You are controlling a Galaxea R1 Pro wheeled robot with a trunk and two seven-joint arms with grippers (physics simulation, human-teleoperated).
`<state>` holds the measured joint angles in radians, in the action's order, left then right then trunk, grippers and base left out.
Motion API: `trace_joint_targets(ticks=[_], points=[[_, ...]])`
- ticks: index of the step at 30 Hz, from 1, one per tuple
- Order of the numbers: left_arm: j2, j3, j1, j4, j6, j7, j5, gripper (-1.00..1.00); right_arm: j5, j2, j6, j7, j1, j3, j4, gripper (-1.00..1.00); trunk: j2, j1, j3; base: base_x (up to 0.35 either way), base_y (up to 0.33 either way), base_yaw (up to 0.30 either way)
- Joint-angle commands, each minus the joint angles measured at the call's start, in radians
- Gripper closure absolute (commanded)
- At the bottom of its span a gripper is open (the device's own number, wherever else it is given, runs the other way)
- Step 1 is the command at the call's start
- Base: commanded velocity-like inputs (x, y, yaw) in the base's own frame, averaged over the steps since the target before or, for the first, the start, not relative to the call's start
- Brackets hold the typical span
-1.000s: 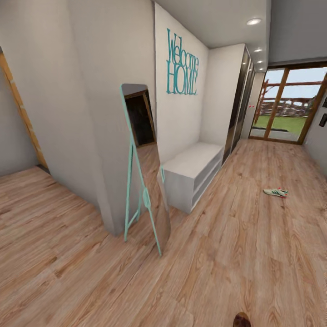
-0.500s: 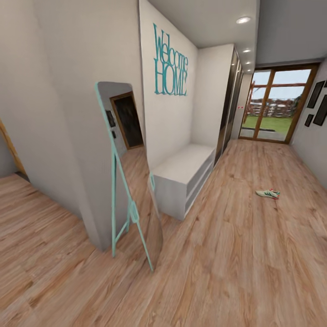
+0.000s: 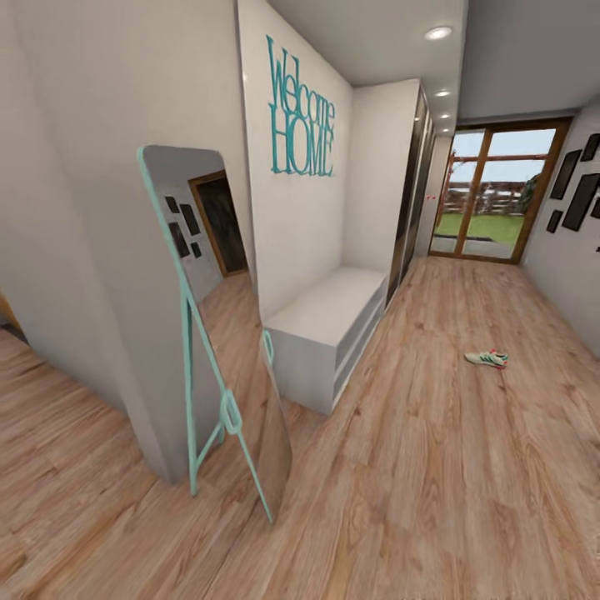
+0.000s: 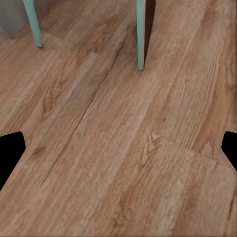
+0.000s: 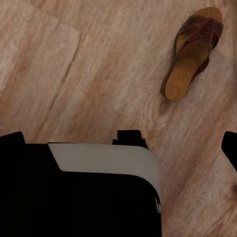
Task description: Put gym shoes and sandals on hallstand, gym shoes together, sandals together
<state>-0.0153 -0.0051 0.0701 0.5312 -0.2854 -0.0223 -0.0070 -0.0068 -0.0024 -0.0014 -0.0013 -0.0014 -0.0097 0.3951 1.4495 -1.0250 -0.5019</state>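
Sandal [image 5: 192, 52] partly cropped on corridor floor [image 5: 98, 74]; both end effectors' fingers spread, empty.

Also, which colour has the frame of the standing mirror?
Turquoise: the standing mirror has a turquoise frame and legs, seen best in the head view.

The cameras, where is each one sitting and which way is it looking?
Head view: up on the robot's head, looking down the corridor at a gym shoe on the floor, a grey bench and a standing mirror.
Left wrist view: on the left arm, facing down at the floor and the mirror's teal legs; dark fingertips at the edges.
Right wrist view: on the right arm, facing down at a sandal; the robot's black and grey body below.
Shared: the wood floor everywhere; the mirror in the head and left wrist views.
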Motion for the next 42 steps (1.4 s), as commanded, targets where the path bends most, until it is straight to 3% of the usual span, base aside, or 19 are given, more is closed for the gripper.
trace_joint_targets(ticks=[1,42], points=[[0.000,0.001,0.000,0.000,-0.003,-0.002,-0.001,-1.00,-0.001,0.000,0.000,0.000,0.000,-0.001,0.001,-1.00,0.000,0.000,0.000,0.023,0.000,-0.257],[0.000,0.001,0.000,-0.001,-0.004,-0.002,-0.001,-1.00,-0.001,-0.001,0.000,0.000,0.000,-0.001,0.001,-1.00,0.000,0.000,0.029,-0.052,0.000,-0.269]])
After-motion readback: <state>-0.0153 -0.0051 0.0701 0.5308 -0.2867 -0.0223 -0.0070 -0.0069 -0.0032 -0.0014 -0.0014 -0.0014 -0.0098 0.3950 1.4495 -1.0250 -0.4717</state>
